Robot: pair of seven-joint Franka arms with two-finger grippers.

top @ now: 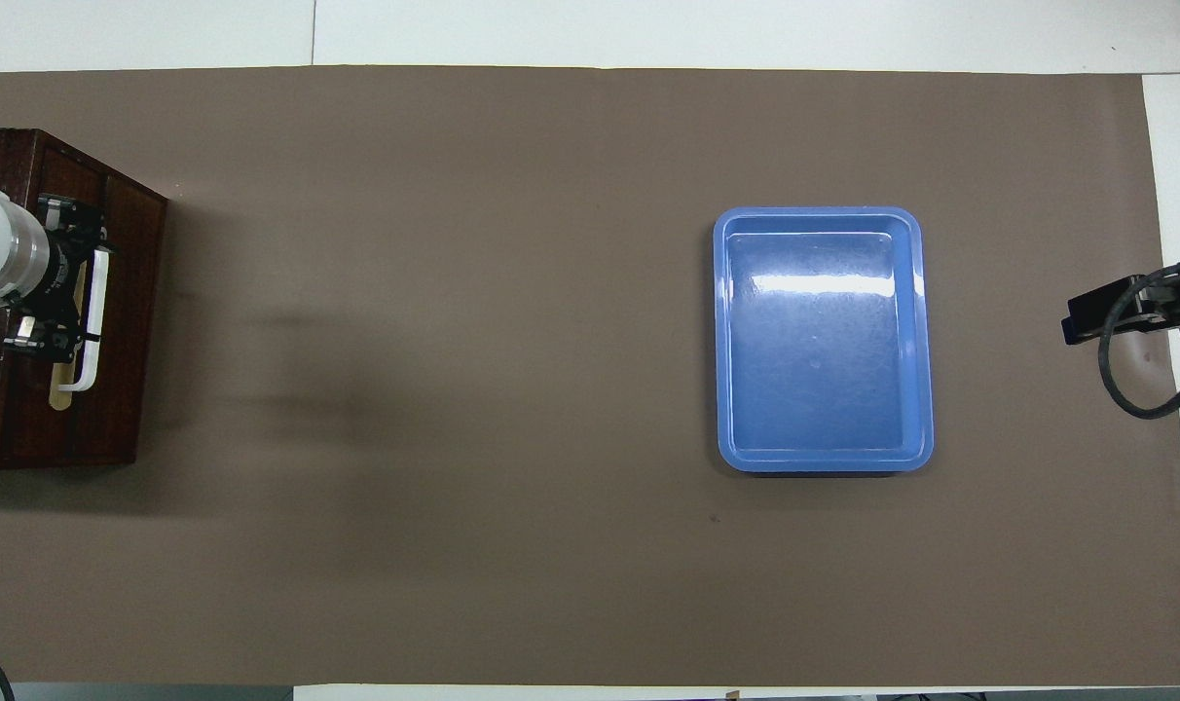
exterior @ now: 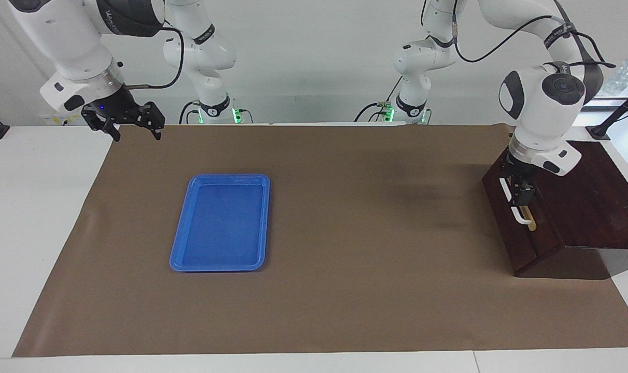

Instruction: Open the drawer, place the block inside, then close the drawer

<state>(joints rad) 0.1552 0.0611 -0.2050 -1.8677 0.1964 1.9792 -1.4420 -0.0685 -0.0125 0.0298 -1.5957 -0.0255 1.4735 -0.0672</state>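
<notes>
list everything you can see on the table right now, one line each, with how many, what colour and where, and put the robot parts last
drawer: one, dark brown with a white bar handle, pushed in flush with its dark wood box, at the left arm's end of the table
tray: one, blue, flat on the mat toward the right arm's end, nothing in it
mat: one, brown, covering most of the table
block: none visible
left gripper: one, black, at the drawer's handle
right gripper: one, black, open, waiting over the mat's edge at its own end
</notes>
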